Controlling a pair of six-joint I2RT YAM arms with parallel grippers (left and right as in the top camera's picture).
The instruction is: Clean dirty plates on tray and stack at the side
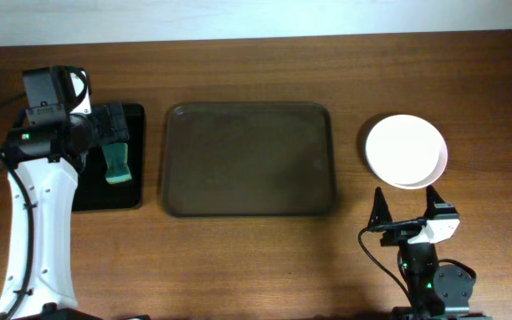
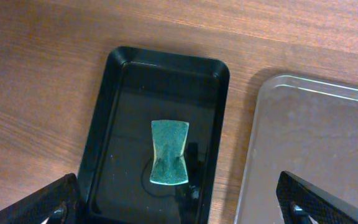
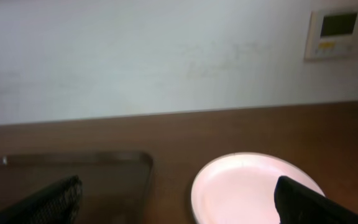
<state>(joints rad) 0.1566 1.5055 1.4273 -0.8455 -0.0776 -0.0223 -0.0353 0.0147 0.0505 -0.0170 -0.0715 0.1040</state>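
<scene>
**Both arms with jaws apart; plates stacked to the right of the tray**

In the overhead view, the tray [image 1: 249, 160] lay at the middle of the wooden table [image 1: 256, 267], its long side running left to right. The plates [image 1: 406, 151] sat on the table to the right of the tray, near it but not touching. They showed as a clean white disc with a second rim peeking out along its lower edge, and how many were stacked could not be told.

The right gripper [image 1: 407, 204] hovered just on the near side of the plates. Its two fingers were spread wide and held nothing. In the right wrist view the nearest plate lay between the fingertips [image 3: 309, 202], with the tray's corner to its left.

A smaller glossy black tray [image 2: 114, 124] lay left of the brown tray, and a green sponge [image 2: 169, 152] lay inside it. The left gripper [image 2: 178, 186] hung above that sponge with its jaws fully apart and empty.
</scene>
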